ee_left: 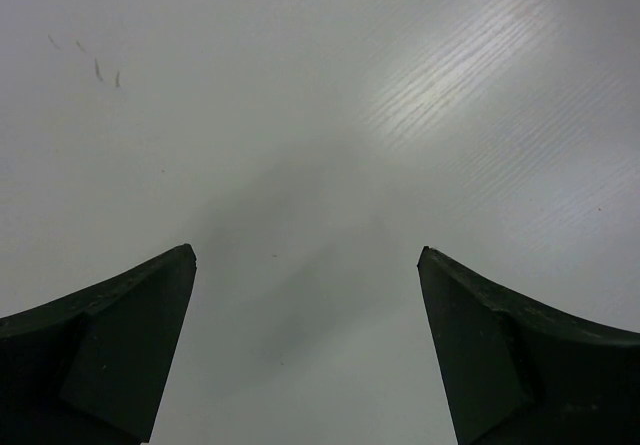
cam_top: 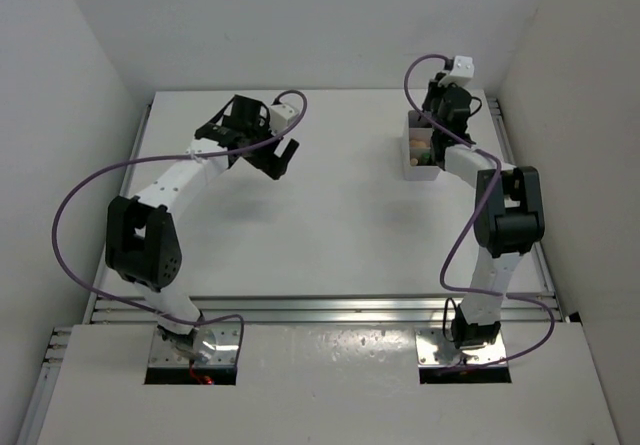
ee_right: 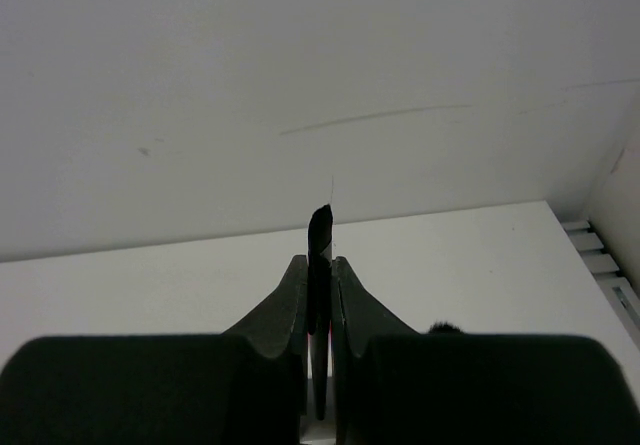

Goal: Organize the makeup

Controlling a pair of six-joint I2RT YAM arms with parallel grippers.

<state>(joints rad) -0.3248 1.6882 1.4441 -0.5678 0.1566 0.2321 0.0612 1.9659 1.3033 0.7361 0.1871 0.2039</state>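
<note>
My right gripper (ee_right: 320, 265) is shut on a thin black makeup brush whose tip sticks up between the fingers. In the top view this gripper (cam_top: 436, 125) hangs over the far end of the translucent white box (cam_top: 413, 168) at the back right. Some makeup (cam_top: 425, 153) lies in the box, with a peach bit showing. A black fluffy brush head (ee_right: 444, 328) peeks over the right finger. My left gripper (ee_left: 306, 265) is open and empty over bare table; in the top view it (cam_top: 283, 157) is at the back left.
White walls close the table (cam_top: 330, 225) at the back and on both sides. A metal rail (cam_top: 330, 310) runs along the near edge in front of the arm bases. The right arm's elbow (cam_top: 508, 215) stands near the right wall.
</note>
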